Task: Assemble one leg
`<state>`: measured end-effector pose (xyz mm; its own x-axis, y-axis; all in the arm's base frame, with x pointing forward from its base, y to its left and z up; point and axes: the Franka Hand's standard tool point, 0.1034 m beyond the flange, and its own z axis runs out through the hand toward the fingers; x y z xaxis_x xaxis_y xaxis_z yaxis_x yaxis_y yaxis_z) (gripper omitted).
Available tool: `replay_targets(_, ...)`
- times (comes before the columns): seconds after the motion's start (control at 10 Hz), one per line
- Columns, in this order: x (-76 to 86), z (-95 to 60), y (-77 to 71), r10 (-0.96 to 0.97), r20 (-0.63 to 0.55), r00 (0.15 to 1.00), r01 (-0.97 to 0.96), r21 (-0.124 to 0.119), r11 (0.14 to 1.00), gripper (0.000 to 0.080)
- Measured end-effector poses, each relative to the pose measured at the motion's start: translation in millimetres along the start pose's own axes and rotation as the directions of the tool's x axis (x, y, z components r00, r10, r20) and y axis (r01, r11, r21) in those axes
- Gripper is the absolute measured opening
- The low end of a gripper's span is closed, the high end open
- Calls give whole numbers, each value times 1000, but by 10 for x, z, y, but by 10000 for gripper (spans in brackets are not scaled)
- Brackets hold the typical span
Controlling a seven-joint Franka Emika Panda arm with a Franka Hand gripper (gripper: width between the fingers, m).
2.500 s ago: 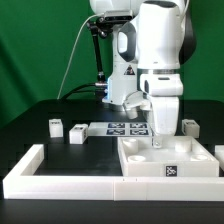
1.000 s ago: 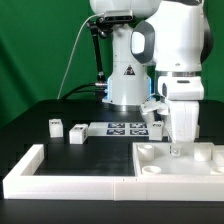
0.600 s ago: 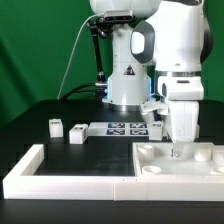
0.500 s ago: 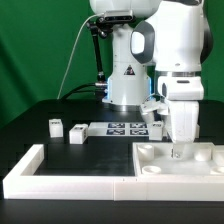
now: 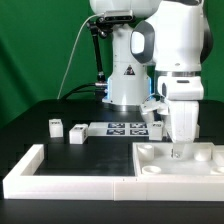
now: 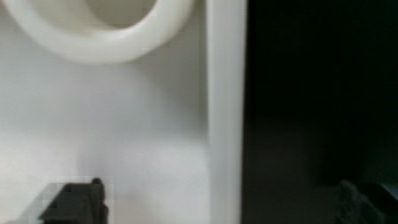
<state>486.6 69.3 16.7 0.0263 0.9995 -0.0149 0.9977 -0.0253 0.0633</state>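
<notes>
Two legs (image 5: 55, 126) (image 5: 77, 134), small white blocks with square tags, stand on the black table at the exterior view's left, far from my gripper. My gripper (image 5: 178, 150) points down at the back edge of the large white square panel (image 5: 155, 160). In the wrist view the gripper (image 6: 219, 205) is open. One fingertip (image 6: 75, 200) is over the panel (image 6: 107, 120) and the other is over the black table beyond the panel's straight edge. A round corner hole rim (image 6: 107, 35) shows ahead. The gripper holds nothing.
The long white L-shaped border wall (image 5: 70, 182) runs along the front and up the exterior view's left side, with the panel right behind it. The marker board (image 5: 122, 127) lies flat in front of the robot base.
Since 2.5 s ago the arm and the panel have shifted to the exterior view's right, and the tag on the panel's front side no longer shows. The gripper has opened in the last second.
</notes>
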Motion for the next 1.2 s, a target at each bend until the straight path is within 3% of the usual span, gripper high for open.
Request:
replay_targets(0.2, -10, -284, -133, 30, 16, 999, -30, -3, 1000, 649)
replay_targets(0.4, -4, -469, -276, 81, 19, 997, -81, -13, 997, 649)
replay_targets(0.6, -11, -491, -296, 135, 18, 991, -135, -16, 991, 649)
replay_targets(0.9, -6, -489, -297, 401, 10, 916, -400, -16, 916, 649)
replay_targets(1.1, 70, -514, -401, 624, -6, 782, -624, -12, 782, 649)
replay_targets(1.2, 131, -464, -535, 744, -5, 668, -744, 5, 668, 649)
